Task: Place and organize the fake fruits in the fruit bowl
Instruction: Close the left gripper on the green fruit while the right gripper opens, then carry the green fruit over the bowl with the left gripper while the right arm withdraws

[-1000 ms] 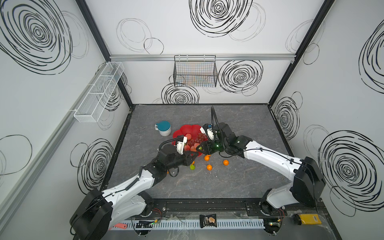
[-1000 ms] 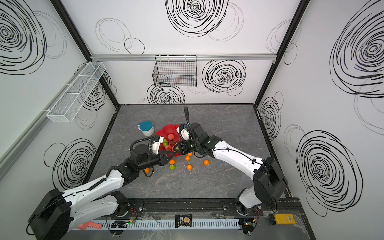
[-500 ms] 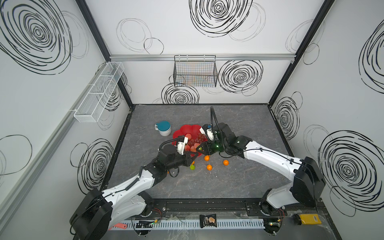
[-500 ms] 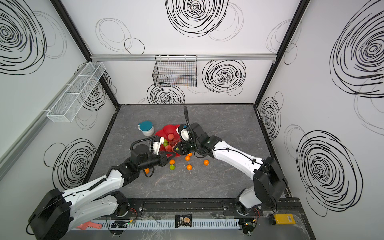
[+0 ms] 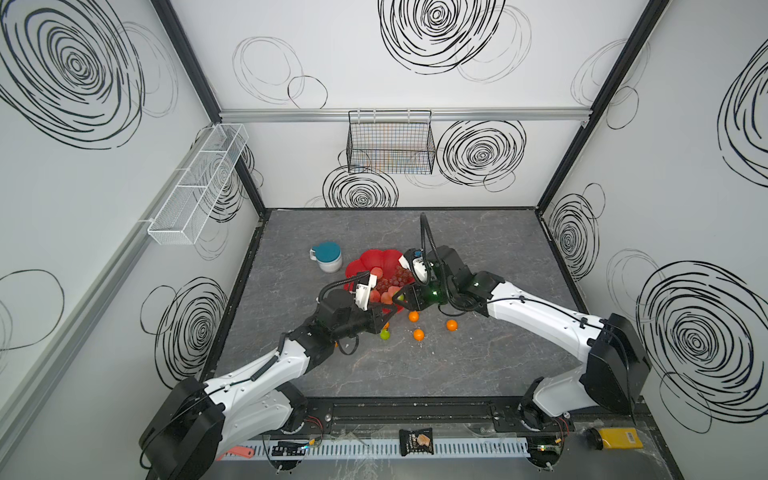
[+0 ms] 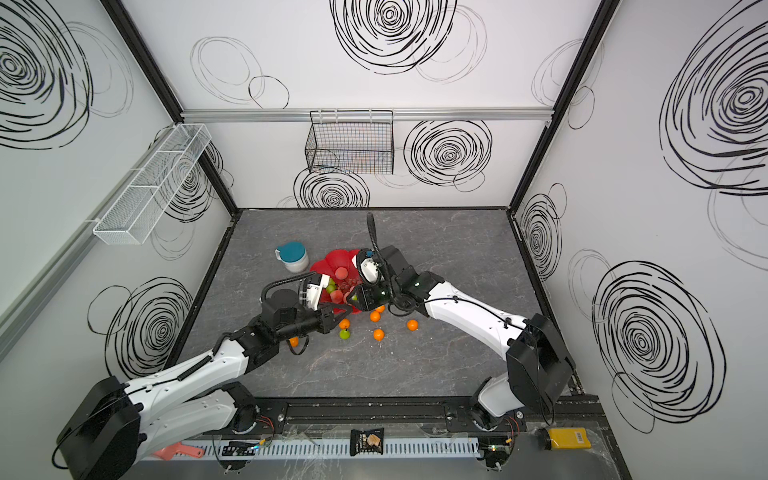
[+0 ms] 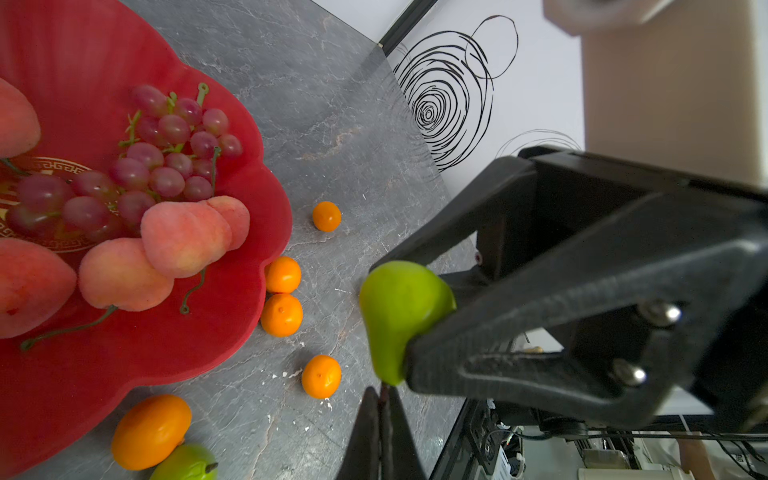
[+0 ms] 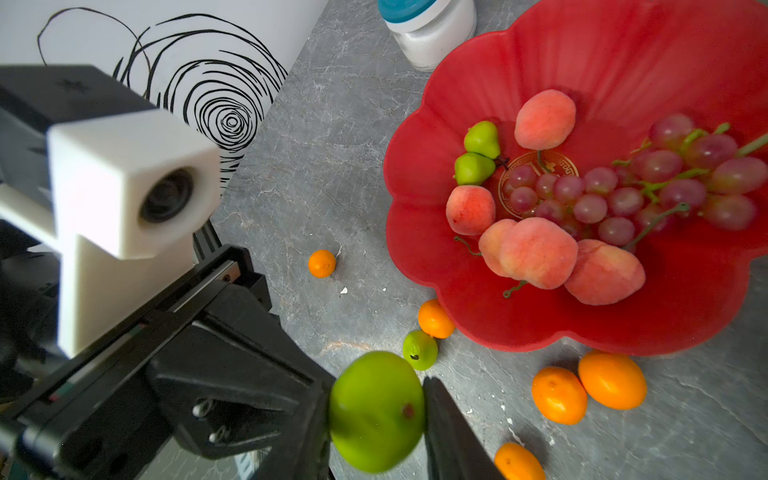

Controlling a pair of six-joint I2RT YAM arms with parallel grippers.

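Grips small green plastic pear (image 7: 401,299) across its belly with right gripper (image 7: 392,311), aloft near the 5 o'clock rim of glossy red scalloped bowl (image 7: 166,357). Pinches its stem end with left gripper (image 7: 381,401), clenched. Aims long axis straight into left gripper; bowl toward 11 o'clock.

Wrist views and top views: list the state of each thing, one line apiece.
fruit bowl, upright on table, partly filled
grape bunch, lying in bowl
peaches, in bowl
two small pears, in bowl
right gripper, partly open around held pear
held pear, off the table, between right gripper's fingers
left gripper, shut, tips at held pear's narrow end
loose pear, on table, outside bowl
oranges, on table, outside bowl
mug, upright, teal lid on
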